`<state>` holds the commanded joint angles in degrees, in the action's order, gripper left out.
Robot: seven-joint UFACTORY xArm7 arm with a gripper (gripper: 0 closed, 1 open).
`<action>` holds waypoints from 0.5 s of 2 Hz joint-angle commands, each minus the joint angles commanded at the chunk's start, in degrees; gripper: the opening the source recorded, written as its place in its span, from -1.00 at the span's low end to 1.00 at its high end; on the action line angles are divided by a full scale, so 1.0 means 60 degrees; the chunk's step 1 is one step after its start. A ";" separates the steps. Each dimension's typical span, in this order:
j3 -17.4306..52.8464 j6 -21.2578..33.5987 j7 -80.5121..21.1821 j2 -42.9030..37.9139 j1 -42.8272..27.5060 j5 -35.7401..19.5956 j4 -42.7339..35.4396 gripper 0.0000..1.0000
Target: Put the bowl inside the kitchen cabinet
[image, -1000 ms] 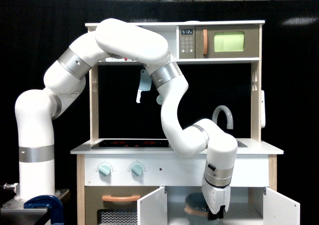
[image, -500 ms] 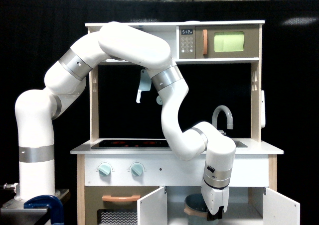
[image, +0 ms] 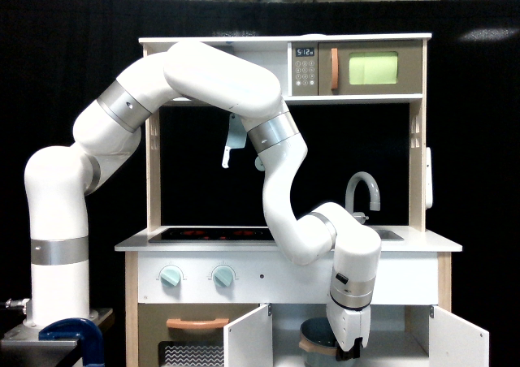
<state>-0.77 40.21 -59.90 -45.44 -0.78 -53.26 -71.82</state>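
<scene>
end effector [image: 349,352] at the bowl [image: 315,337] inside the open kitchen cabinet [image: 398,334]; grip state unclear

Bright, sharp foreground against black backdrop.

The round grey-blue bowl [image: 315,336] with a tan wooden rim band sits upright inside the wide white toy-kitchen cabinet [image: 406,338] — toward the exterior view's left of the opening, partly hidden. The cabinet's two plain white doors stand swung open, showing a pale interior — the bowl lies between them.
</scene>
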 joint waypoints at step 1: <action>-0.0185 -0.0139 0.0004 0.0148 0.0138 0.0065 0.0231 1.00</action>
<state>-1.87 39.38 -59.88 -44.55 0.05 -52.87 -70.43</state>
